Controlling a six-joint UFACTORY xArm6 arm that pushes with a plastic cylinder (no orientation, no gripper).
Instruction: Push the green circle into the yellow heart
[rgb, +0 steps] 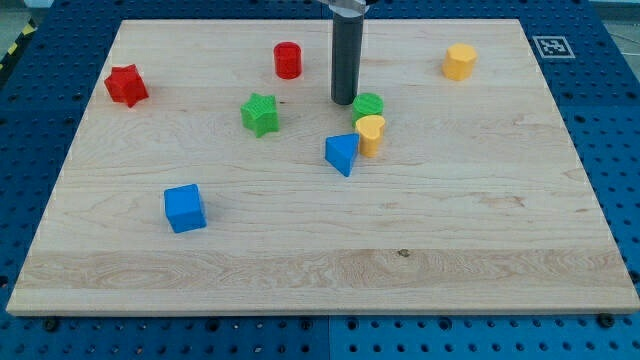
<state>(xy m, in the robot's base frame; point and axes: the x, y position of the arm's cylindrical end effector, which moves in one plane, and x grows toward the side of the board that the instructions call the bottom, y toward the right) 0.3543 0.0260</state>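
My tip (345, 101), a bare rod holding nothing, rests just left of the green circle (368, 105), which touches the yellow heart (370, 133) near the board's (480, 220) centre, toward its top edge; blue triangle (342, 153) adjoins the heart

surface: pale wooden board (300, 270) | surround: blue perforated table (620, 120) (fiducial tag (549, 45) at top right)
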